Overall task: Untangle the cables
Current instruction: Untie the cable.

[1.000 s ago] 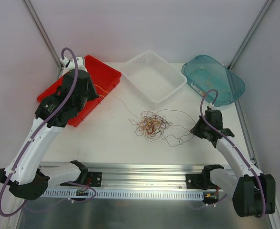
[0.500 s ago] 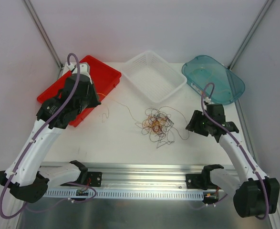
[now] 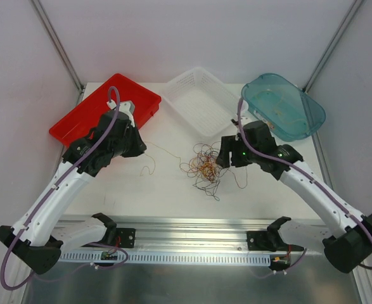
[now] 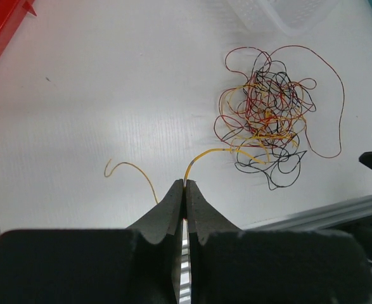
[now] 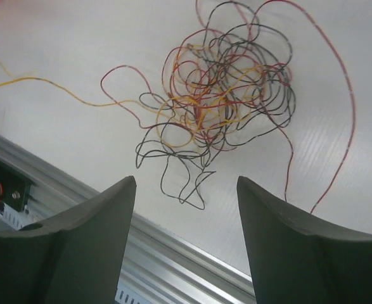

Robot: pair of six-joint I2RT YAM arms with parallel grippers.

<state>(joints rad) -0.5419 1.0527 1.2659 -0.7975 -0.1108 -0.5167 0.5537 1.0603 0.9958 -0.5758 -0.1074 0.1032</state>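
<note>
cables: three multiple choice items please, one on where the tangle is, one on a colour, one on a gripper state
1. Where does the tangle of cables lie? A in a tray; B on the table between the two grippers; C in a basket.
2. What colour is the strand pinched by the left gripper? A blue; B green; C yellow-orange.
3. How is the right gripper? A open, empty; B shut on a cable; C shut, empty.
1 B: it lies on bare table, apart from the red tray and white basket.
2 C: a yellow-orange strand leaves the shut jaws.
3 A: its jaws stand wide apart, nothing between.
</note>
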